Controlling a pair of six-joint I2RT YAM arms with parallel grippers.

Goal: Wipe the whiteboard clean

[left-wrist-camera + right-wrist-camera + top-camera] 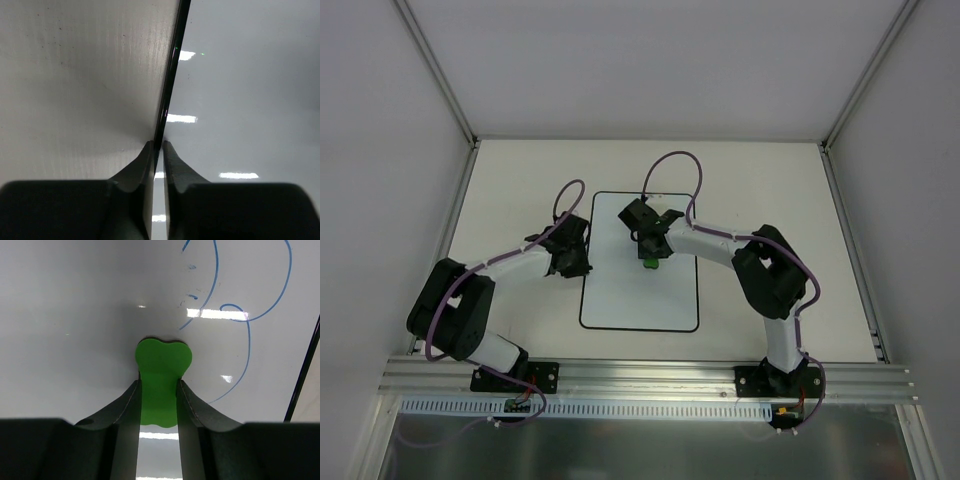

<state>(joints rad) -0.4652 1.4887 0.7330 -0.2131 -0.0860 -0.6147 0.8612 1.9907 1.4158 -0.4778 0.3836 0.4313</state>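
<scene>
1. The right tool point(159, 386) holds the green eraser point(164, 357) only by its rear part. The foam is squeezed between the fingers and bulges in front of them. I judge that a hard sideways stroke could twist it loose.
2. The blue lines point(248, 355) sit in the upper right of the right wrist view, beside the eraser and not under it. A stroke that runs straight ahead would likely miss them.
3. The left tool point(157, 146) has only the thin black left edge of the whiteboard point(640, 295) to hold. If that pinch slips, the board could slide across the counter point(520, 180) under the wiping push.
4. Left tool: narrowed to a slit, with a finger on each side of the board's edge, clenched on it. Right tool: partly open and grasping the eraser, whose front end rests on the board.
5. The whiteboard lies flat on the counter in the middle of the top view, between the two arms.
</scene>
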